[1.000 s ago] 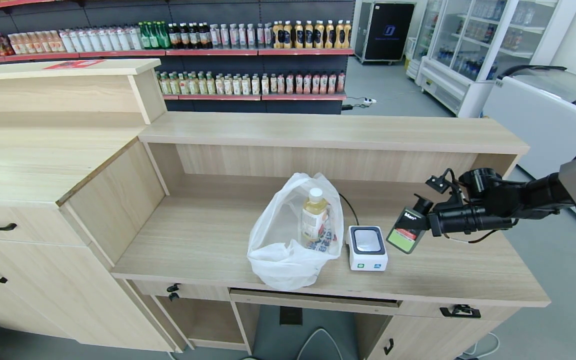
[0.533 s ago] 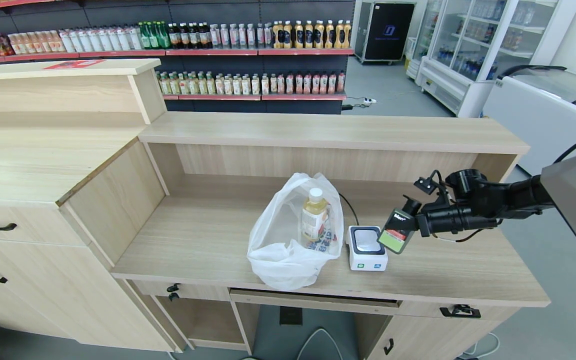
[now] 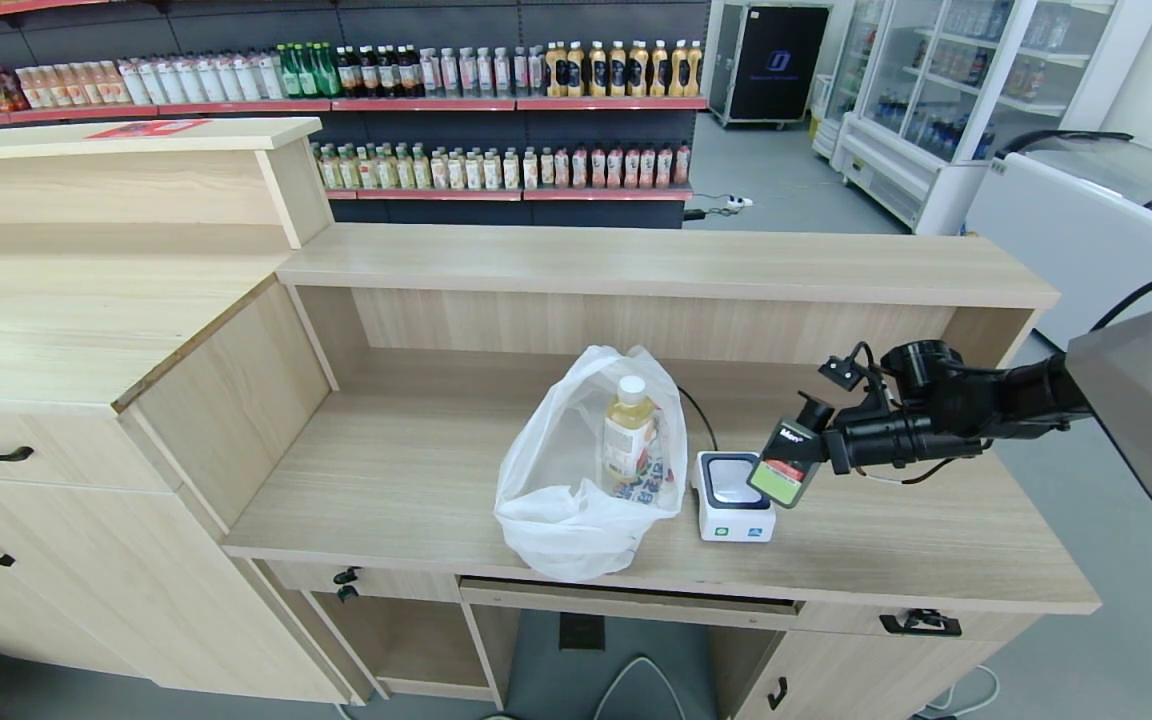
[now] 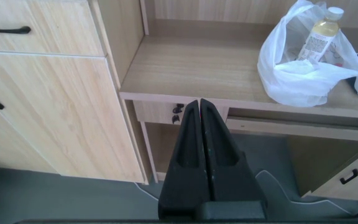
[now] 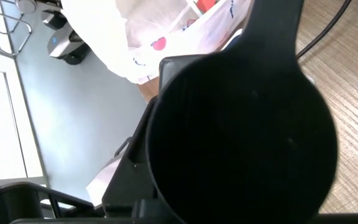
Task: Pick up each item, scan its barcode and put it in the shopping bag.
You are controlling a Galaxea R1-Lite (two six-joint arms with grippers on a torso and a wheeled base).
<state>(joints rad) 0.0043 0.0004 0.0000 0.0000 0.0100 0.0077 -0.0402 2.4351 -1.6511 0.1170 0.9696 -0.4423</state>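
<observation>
Head view shows my right gripper point(image 3: 808, 442) clamped on a flat black item with a green-and-red label point(image 3: 784, 472), hanging just above the white square scanner box point(image 3: 728, 500) beside the translucent white plastic shopping bag point(image 3: 551, 500). I should turn the barcode side squarely toward the scanner's glass (no rushing). My left gripper point(image 4: 200, 134) is pressed closed, empty.

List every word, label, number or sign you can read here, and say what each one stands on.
Item in the right claw: white lettering on a dark label, too small to read.
Bottle in the shopping bag: label print blurred.
Shopping bag: red and blue print, unreadable.
Scanner: two small front stickers, unreadable.
Shelf bottles: labels too small.
Red sign: unreadable.
Nothing can be quoted with confidence.
</observation>
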